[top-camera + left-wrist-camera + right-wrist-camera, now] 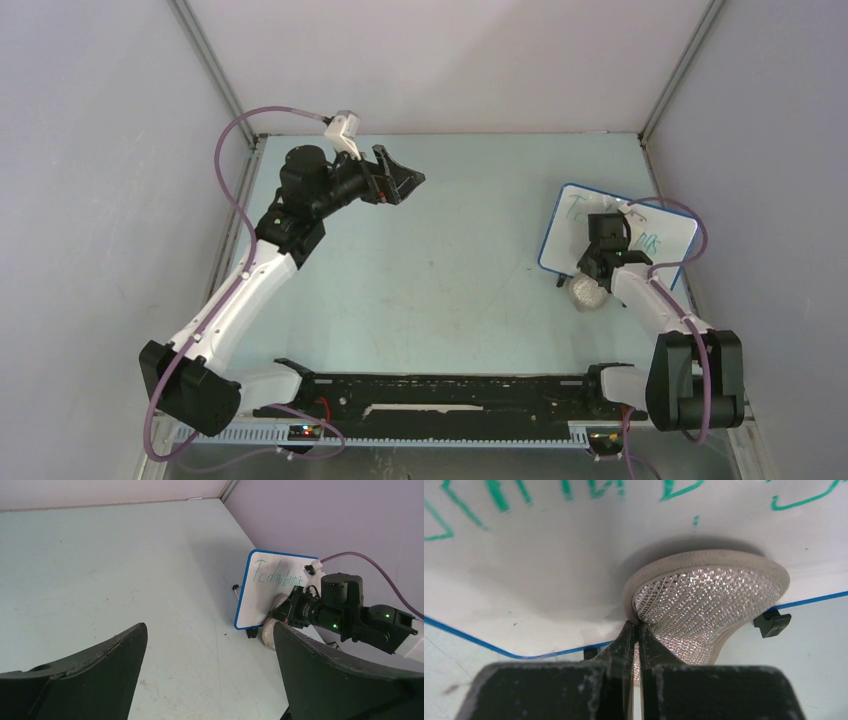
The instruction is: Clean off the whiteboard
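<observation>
While the right gripper [638, 627] pinches a grey-beige oval sponge pad with a silvery mesh face [704, 600], its two black fingers are pressed almost fully together, with only the pad's thin edge between them. The pad's curled beige rim touches the glossy surface of the small rectangular white whiteboard with a blue rim [549, 570], just inside the board's near edge. Green handwriting [499, 500] runs across the board beyond the pad, and a small black foot [771, 622] shows under the rim to the right.

From above, the whiteboard [568, 232] lies on the right side of the pale blue-green table [450, 260], turned at an angle and close to the right wall. The right gripper [592, 270] reaches over its near part, and the sponge pad [586, 292] sits at the board's near edge, partly off it. The green handwriting [575, 208] is visible at the far left corner and again to the right of the arm.

Far across the table, the left gripper [405, 180] is held in the air near the back left corner, well apart from the board. Its wrist view shows the left gripper [210, 628] spread wide with nothing between its fingers, facing the whiteboard [260, 595], the green handwriting [277, 575] and the right gripper [287, 615].
</observation>
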`<action>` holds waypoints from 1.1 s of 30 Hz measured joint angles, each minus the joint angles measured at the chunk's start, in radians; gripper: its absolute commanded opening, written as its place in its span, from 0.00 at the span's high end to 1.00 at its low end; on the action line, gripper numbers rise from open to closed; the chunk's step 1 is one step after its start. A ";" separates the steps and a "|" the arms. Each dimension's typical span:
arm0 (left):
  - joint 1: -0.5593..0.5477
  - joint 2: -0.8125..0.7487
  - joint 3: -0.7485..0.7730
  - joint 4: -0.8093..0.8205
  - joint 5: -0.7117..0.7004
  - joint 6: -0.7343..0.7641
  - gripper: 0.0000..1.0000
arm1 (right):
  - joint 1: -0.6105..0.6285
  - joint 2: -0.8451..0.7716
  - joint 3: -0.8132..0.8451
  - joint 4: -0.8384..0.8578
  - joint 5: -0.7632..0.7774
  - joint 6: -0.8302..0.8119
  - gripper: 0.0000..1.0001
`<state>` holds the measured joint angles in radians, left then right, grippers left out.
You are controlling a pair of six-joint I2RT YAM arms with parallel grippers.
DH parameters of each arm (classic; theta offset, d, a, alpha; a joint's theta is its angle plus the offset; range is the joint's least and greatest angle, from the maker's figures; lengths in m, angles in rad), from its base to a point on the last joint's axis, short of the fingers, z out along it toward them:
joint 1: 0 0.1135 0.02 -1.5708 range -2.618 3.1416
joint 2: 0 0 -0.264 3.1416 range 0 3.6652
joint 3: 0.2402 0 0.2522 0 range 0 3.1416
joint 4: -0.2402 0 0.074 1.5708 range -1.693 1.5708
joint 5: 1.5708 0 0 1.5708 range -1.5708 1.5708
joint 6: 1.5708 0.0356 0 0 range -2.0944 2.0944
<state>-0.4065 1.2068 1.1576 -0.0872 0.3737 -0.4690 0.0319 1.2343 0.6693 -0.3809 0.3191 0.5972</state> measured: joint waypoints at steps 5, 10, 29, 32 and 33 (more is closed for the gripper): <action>0.000 0.000 0.000 0.003 0.000 -0.002 0.02 | 0.127 0.032 0.023 0.001 0.042 -0.014 1.00; 0.001 0.001 0.000 0.003 0.000 -0.002 0.02 | 0.227 0.125 0.106 0.000 0.048 -0.025 1.00; 0.002 0.002 0.000 0.005 0.001 -0.003 0.02 | -0.103 -0.073 0.030 -0.019 0.050 -0.034 1.00; 0.002 0.002 0.000 0.005 0.001 -0.003 0.02 | -0.097 -0.081 0.035 -0.019 0.042 -0.034 1.00; 0.002 0.002 0.000 0.005 0.001 -0.003 0.02 | -0.095 -0.078 0.045 -0.026 0.039 -0.034 1.00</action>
<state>-0.4046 1.2091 1.1576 -0.0826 0.3744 -0.4717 -0.0631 1.1561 0.7143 -0.4068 0.3580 0.5632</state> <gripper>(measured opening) 0.976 0.017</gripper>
